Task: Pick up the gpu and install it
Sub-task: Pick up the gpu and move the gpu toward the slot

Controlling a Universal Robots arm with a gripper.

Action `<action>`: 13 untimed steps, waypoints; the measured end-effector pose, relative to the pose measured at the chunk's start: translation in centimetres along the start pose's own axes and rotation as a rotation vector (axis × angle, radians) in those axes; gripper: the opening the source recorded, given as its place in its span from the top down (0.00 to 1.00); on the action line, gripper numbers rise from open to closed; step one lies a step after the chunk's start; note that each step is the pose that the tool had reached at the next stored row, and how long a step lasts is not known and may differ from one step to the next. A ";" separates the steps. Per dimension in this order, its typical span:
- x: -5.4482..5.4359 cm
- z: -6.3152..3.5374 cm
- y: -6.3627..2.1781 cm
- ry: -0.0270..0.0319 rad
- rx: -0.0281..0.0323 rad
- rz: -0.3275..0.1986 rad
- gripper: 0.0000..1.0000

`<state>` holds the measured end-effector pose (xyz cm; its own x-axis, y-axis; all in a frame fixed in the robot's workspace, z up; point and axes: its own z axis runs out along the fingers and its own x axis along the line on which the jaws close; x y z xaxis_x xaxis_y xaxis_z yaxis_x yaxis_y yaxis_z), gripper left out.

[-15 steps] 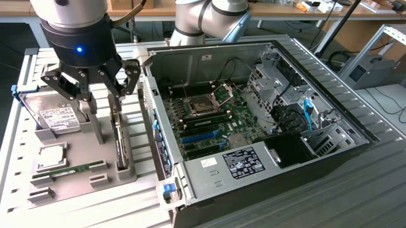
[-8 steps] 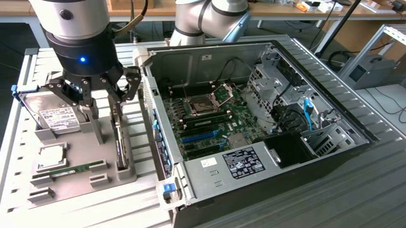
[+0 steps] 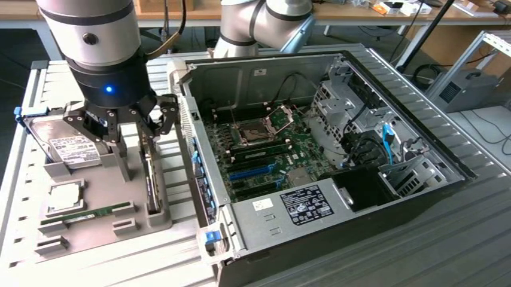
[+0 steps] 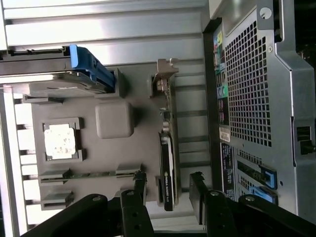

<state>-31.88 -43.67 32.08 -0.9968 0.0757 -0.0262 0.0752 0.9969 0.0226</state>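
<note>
The gpu (image 3: 150,182) stands on its long edge in a slot of the grey holder tray (image 3: 100,188), at the exterior view's left of the open computer case (image 3: 335,78). In the wrist view the gpu (image 4: 167,165) is a thin dark card with its silvery bracket (image 4: 165,79) at the far end. My gripper (image 3: 134,156) hangs just above the card. The gripper (image 4: 169,183) is open, one fingertip (image 4: 139,181) on each side of the card's near end, not touching it.
The tray also carries a silver hard drive (image 3: 72,149), a square processor chip (image 3: 64,197) and a green memory stick (image 3: 88,214). The case's motherboard (image 3: 264,149) lies exposed. The case's rear panel (image 4: 256,98) stands close beside the tray.
</note>
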 end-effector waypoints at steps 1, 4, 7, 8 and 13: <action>0.0 0.17 0.00 0.0000 0.0000 0.000 0.52; 0.0 0.80 -0.01 0.0001 0.0001 0.000 0.52; 0.0 1.45 -0.02 0.0001 0.0001 0.000 0.52; 0.0 1.92 -0.03 0.0000 0.0001 0.000 0.52; 0.1 3.47 -0.06 0.0001 0.0001 0.000 0.52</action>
<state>-31.86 -43.65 28.61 -0.9968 0.0758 -0.0261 0.0752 0.9969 0.0225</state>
